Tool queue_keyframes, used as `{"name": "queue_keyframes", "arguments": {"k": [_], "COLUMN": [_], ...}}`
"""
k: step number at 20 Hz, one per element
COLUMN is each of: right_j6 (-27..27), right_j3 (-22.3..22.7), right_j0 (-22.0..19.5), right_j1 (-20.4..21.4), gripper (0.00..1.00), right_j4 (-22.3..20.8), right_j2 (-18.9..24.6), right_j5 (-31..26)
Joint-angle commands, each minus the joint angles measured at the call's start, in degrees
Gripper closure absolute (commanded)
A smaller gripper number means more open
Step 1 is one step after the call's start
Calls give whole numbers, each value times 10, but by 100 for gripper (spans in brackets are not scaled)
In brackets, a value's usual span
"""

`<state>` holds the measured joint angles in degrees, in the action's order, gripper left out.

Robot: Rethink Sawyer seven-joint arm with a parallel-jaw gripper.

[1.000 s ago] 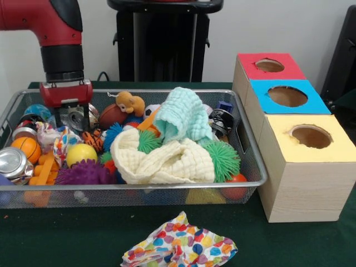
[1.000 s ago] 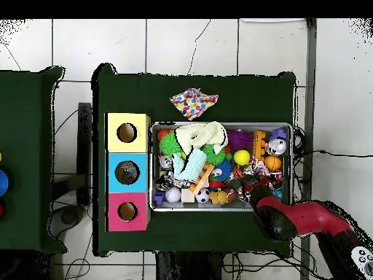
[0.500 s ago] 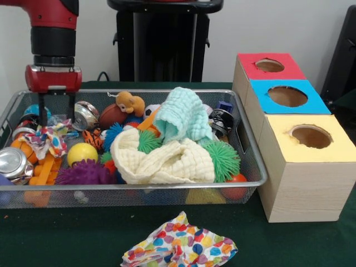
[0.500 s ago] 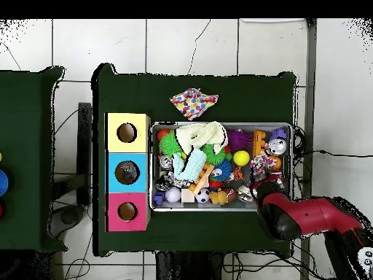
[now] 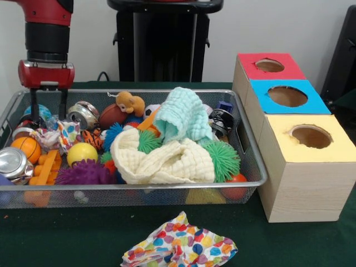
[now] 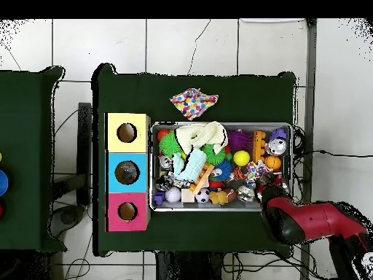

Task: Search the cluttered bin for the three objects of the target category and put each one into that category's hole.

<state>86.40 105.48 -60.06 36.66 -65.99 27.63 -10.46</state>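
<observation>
My gripper (image 5: 47, 111) is now hanging higher above the far corner of the wire bin (image 5: 245, 167) than half a second ago, its two fingers (image 5: 34, 104) spread apart and holding nothing. The multicoloured patterned cloth (image 5: 64, 133) is still lying among the clutter, just beside the yellow ball (image 5: 81, 153) and the small orange basketball (image 5: 25, 148). In the overhead view my arm (image 6: 309, 222) is reaching in over the bin's corner at the lower right.

The bin is sitting on the green surface (image 5: 67, 239) and is holding a cream muslin cloth (image 5: 167, 161) with a mint-green cloth (image 5: 183, 117) draped above it, both lying over green spiky balls (image 5: 222, 158). Also inside are a purple spiky ball (image 5: 83, 173), an orange plastic toy (image 5: 47, 167), a crushed silver can (image 5: 14, 162), a second can (image 5: 83, 114), a brown football (image 5: 113, 115) and a small plush monkey (image 5: 130, 103).

A second patterned cloth (image 5: 178, 245) is lying on the surface outside the bin, near its front wall. Beside the bin a wooden box is standing with three holes: the red section (image 5: 270, 65), the blue section (image 5: 286, 95) and the yellow section (image 5: 311, 136). I cannot tell what is inside the holes.
</observation>
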Motion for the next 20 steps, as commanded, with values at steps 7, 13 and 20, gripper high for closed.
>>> {"name": "queue_keyframes", "arguments": {"k": [7,13,20], "right_j6": [63,98,85], "right_j3": [-20,-25,-45], "right_j0": [46,81,100], "right_j1": [-49,-62,-99], "gripper": [0,0,0], "right_j4": [-49,-38,-5], "right_j2": [-110,-187,-228], "right_j5": [18,74,97]}}
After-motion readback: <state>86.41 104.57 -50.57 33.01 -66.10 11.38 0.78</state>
